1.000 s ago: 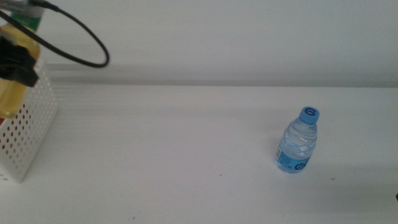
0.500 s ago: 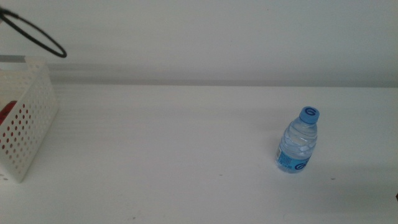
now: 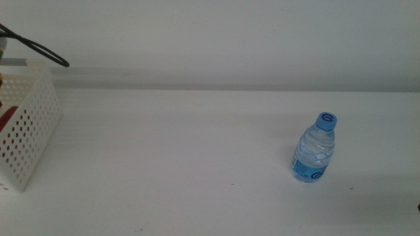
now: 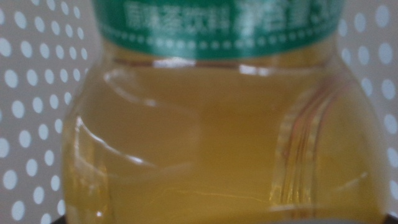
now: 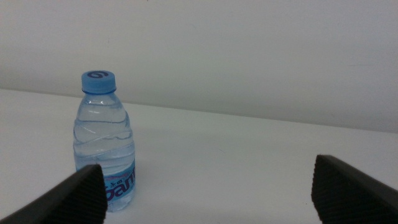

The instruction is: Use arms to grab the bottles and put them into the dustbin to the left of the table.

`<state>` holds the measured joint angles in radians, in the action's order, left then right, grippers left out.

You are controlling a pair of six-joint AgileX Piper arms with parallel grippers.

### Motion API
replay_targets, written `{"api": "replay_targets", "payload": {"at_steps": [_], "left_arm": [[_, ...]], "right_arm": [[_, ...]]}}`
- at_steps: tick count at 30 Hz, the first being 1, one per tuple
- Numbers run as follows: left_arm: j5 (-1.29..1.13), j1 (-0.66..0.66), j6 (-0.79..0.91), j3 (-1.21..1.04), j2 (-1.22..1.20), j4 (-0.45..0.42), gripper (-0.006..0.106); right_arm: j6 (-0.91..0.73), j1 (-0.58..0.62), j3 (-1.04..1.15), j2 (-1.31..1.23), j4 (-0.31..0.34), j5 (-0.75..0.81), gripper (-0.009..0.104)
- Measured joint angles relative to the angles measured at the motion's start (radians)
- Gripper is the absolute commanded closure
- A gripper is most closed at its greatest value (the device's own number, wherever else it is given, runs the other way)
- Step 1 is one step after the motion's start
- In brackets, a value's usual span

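The yellow juice bottle (image 4: 205,137) with its green neck label fills the left wrist view, held close in my left gripper, with the dustbin's perforated white wall (image 4: 25,93) behind it. In the middle view that gripper is out of frame to the left; only its black cable (image 3: 41,51) shows above the dustbin (image 3: 29,131). Something red (image 3: 5,118) shows through the dustbin's holes. The small water bottle (image 3: 315,154) with a blue cap stands upright on the table at the right. My right gripper (image 5: 211,193) is open and raised above the table, and the water bottle (image 5: 104,146) stands just beyond one of its jaws.
The white table (image 3: 184,157) stretches between the dustbin at the left edge and the water bottle. A pale wall (image 3: 230,39) rises behind the table's far edge. A dark sliver of the right arm (image 3: 418,208) shows at the right edge.
My left gripper with the yellow bottle has moved left out of the middle view, over the dustbin; only its cable remains visible. The water bottle and right arm have not moved.
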<state>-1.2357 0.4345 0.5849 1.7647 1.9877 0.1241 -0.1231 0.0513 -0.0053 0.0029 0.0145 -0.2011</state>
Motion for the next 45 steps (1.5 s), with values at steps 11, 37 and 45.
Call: {"api": "replay_targets", "payload": {"at_steps": [11,37,45], "left_arm": [[0.002,0.0,0.009,-0.041,0.008,-0.029,0.102],[0.01,-0.045,-0.08,-0.067,-0.056,-0.143,0.007],[0.01,-0.096,-0.124,-0.065,-0.239,-0.168,0.007]], "right_arm": [[0.0,0.0,0.0,0.0,0.0,0.0,0.007],[0.0,0.0,0.0,0.0,0.0,0.0,0.007],[0.0,0.0,0.0,0.0,0.0,0.0,0.007]]}}
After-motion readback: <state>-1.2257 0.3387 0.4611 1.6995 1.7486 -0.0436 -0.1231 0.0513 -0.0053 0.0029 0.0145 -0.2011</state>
